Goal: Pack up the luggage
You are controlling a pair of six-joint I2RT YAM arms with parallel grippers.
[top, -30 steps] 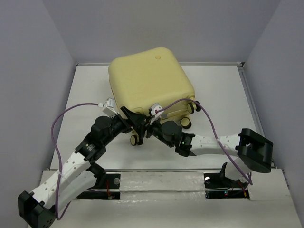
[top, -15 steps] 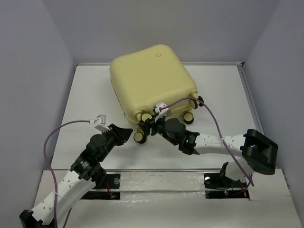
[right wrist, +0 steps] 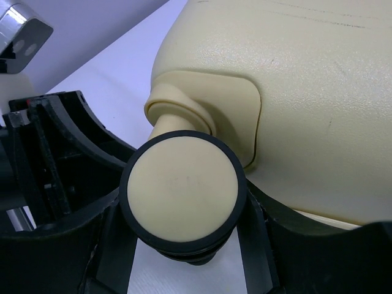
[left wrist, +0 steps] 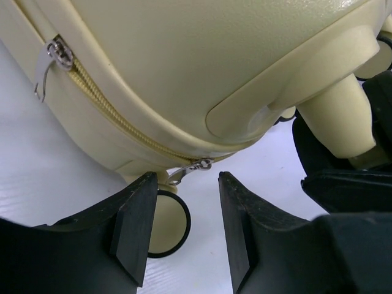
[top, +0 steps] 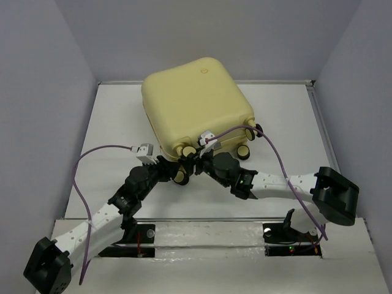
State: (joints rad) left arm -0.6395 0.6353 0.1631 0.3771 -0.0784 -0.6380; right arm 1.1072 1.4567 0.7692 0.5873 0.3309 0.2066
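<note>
Your luggage (top: 196, 104) lies flat with its lid down on the bench (top: 110, 122), toward the far middle, wheel end turned to the arms. Your right arm (top: 269, 184) reaches in from the side, and its jaws pinch a caster wheel (right wrist: 182, 195) at the near corner, one on each flank. I judge that grip is there to brace the case so it won't slide when the zip is tugged. Your left arm (top: 116, 205) comes in low at the same corner, jaws spread with nothing between them. In the left wrist view they frame a zip pull (left wrist: 191, 168) dangling below the shell's curve, close but not touched. A second zip pull (left wrist: 50, 58) hangs further along the seam. You look lined up to nip the nearer pull and run it round; the tab is small and hangs loose, so close on it squarely
</note>
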